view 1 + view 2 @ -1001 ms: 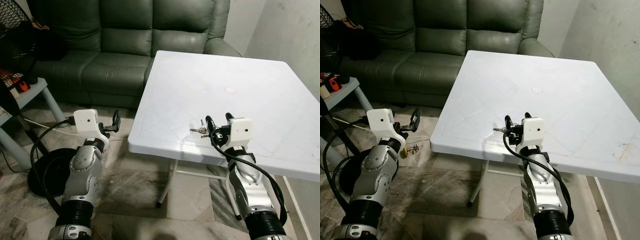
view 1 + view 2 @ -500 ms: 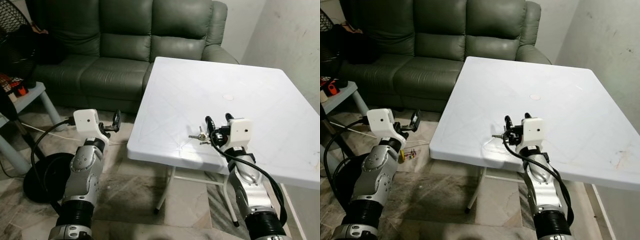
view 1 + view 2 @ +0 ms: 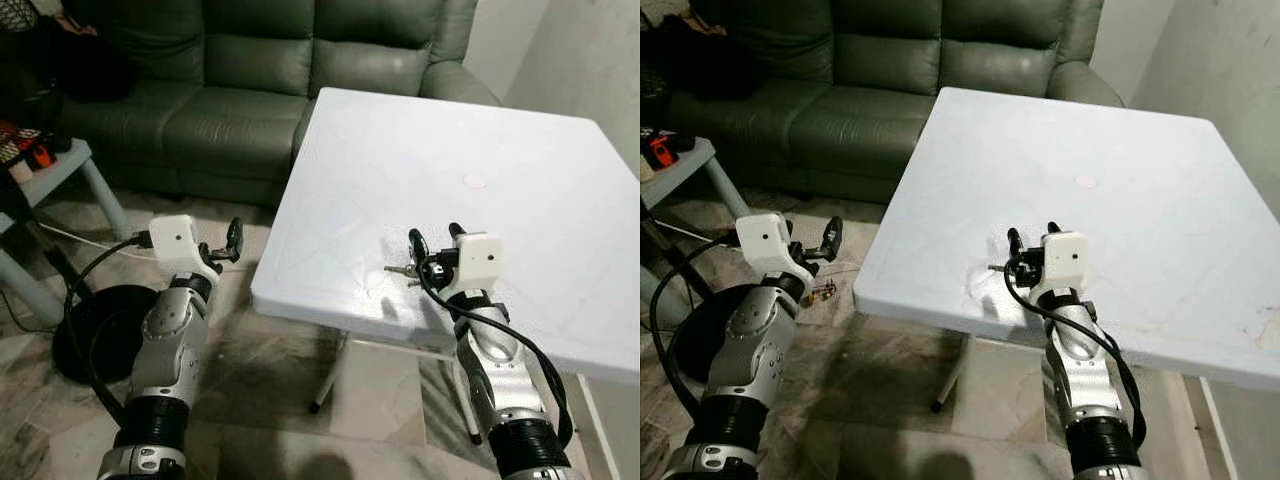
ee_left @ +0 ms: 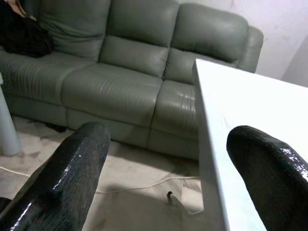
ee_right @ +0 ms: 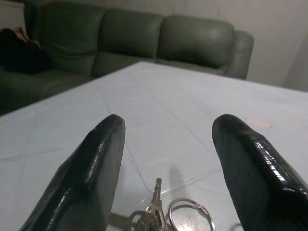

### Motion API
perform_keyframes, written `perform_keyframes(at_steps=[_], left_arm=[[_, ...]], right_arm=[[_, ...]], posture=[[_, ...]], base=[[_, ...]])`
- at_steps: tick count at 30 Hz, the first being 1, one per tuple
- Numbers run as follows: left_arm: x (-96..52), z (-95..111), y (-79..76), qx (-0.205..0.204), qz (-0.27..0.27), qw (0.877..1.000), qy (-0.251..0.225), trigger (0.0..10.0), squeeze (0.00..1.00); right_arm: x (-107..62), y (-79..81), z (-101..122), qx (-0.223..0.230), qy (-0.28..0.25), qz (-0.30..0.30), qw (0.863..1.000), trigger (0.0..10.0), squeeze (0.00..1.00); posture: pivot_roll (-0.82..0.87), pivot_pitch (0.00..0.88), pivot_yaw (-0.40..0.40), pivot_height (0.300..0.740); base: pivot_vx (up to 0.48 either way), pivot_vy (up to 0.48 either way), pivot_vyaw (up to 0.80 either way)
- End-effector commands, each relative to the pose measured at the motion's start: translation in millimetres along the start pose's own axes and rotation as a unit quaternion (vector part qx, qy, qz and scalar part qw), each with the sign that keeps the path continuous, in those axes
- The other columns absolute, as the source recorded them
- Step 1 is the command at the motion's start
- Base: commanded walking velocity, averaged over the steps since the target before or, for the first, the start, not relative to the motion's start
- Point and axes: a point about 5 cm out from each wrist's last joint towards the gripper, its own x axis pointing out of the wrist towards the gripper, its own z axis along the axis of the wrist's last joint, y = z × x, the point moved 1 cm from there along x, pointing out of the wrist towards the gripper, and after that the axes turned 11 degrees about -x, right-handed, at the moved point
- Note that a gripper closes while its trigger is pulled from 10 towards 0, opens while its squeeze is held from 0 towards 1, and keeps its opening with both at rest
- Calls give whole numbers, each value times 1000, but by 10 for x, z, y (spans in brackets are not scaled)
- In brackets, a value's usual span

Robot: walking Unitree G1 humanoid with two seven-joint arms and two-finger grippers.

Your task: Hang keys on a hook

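Note:
A small bunch of metal keys (image 3: 402, 269) on a ring lies on the white table (image 3: 420, 160), near its front left corner. My right gripper (image 3: 434, 234) hovers just above and behind the keys, open, with nothing between its fingers. In the right wrist view the keys (image 5: 163, 216) and their ring lie low between the two black fingers (image 5: 91, 178), close to the palm. My left gripper (image 3: 233, 238) is held out over the floor, left of the table's edge, open and empty; its wrist view looks between the spread fingers (image 4: 67, 178) at the sofa.
A dark green leather sofa (image 3: 250, 110) stands behind the table. A black round fan base (image 3: 85, 335) and a cable lie on the tiled floor at left, beside a pale blue side table (image 3: 60, 170). A wall runs along the right.
The whole picture has shifted a little, so the camera moved. Both arms and the keys keep their places relative to the table.

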Motion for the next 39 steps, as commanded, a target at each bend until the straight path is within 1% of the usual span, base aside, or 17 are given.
perform_keyframes(at_steps=[1, 16, 29, 34, 36, 39], left_arm=[[22, 8, -21, 4, -1, 1000, 3, 10000, 0], [12, 32, -53, -2, -10, 1000, -7, 10000, 0], [14, 30, -60, 0, -13, 1000, -5, 10000, 0], [16, 28, -59, 1, -14, 1000, -5, 10000, 0], [15, 27, -58, 0, -13, 1000, -5, 10000, 0], [9, 25, -61, -2, -13, 1000, -5, 10000, 0]], right_arm=[[6, -24, 2, -4, 2, -2, 1000, 10000, 0], [10, -25, -2, -8, 6, 1, 1000, 10000, 0], [0, -23, -3, -7, 5, 2, 1000, 10000, 0], [-9, -2, 9, -4, -2, 16, 1000, 10000, 0], [-8, 3, -22, -3, 13, 18, 1000, 10000, 0], [-14, 14, -34, 5, 16, 22, 1000, 10000, 0]], posture=[[29, 0, -49, 740], [30, 0, -57, 740], [28, 0, -56, 740], [28, 0, -56, 740], [31, 0, -58, 740], [32, 0, -58, 740]], base=[[0, 0, 0], [0, 0, 0], [0, 0, 0], [0, 0, 0], [0, 0, 0], [0, 0, -688]])
